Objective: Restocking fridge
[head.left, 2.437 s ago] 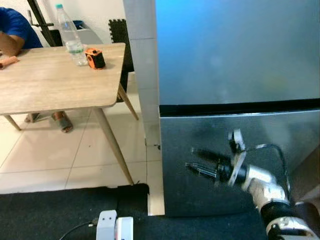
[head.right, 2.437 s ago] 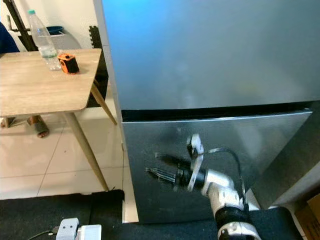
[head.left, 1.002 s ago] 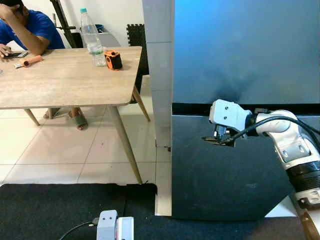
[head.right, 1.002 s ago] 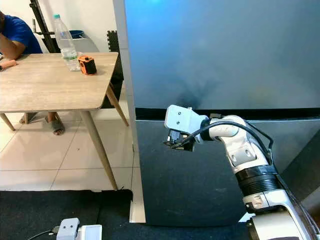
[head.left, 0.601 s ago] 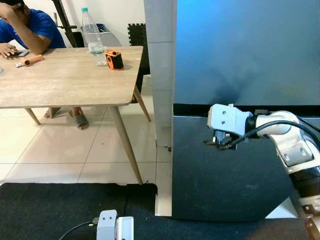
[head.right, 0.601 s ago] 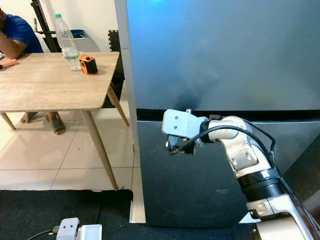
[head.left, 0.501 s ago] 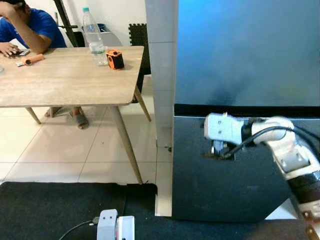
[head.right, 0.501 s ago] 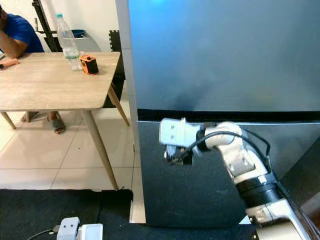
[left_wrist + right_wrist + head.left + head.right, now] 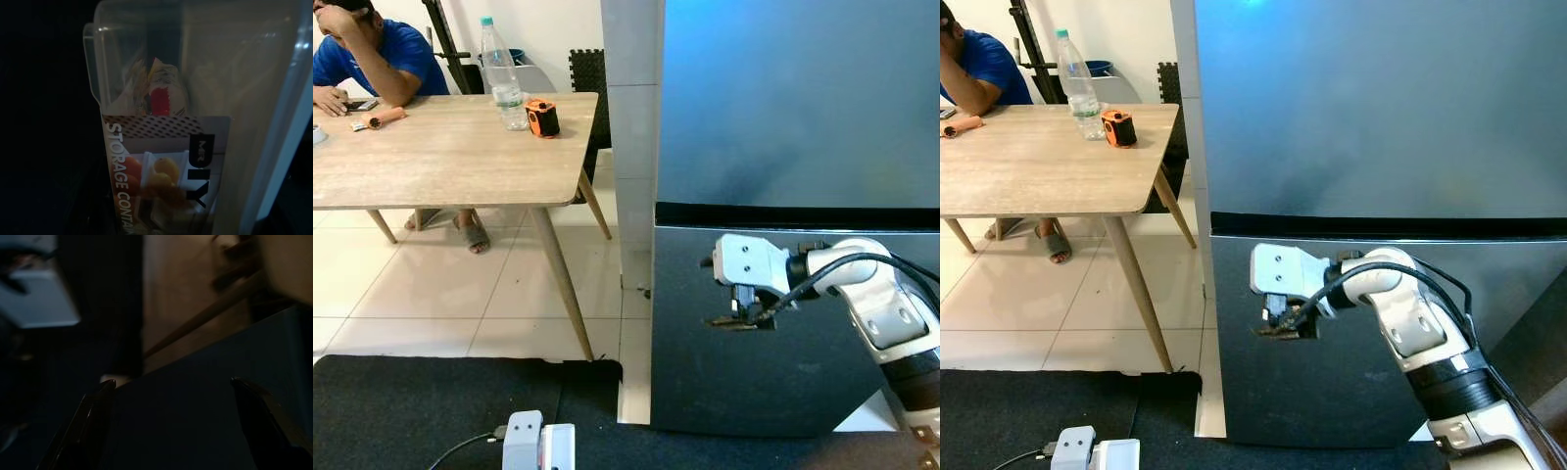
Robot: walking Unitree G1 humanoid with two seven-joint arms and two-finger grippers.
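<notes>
The grey fridge stands shut, with its upper door (image 9: 803,98) above a dark seam (image 9: 862,215) and its lower door (image 9: 754,382) below. My right gripper (image 9: 729,319) hovers in front of the lower door, a little under the seam and near the door's left edge. It points left, and in the right wrist view its fingertips (image 9: 100,389) stand well apart, so it is open and holds nothing. A clear plastic storage container (image 9: 195,98) with a printed label and packets inside sits right up against the left wrist camera, held in my left gripper.
A wooden table (image 9: 440,162) stands to the left with a water bottle (image 9: 504,73) and a small orange object (image 9: 543,117). A person in blue (image 9: 372,59) sits at its far end. A white pillar (image 9: 631,147) flanks the fridge. A black mat (image 9: 431,411) carries a white device (image 9: 538,446).
My right gripper has dropped from the seam between the doors to the top of the lower door and shifted slightly left. The camera drifted a little.
</notes>
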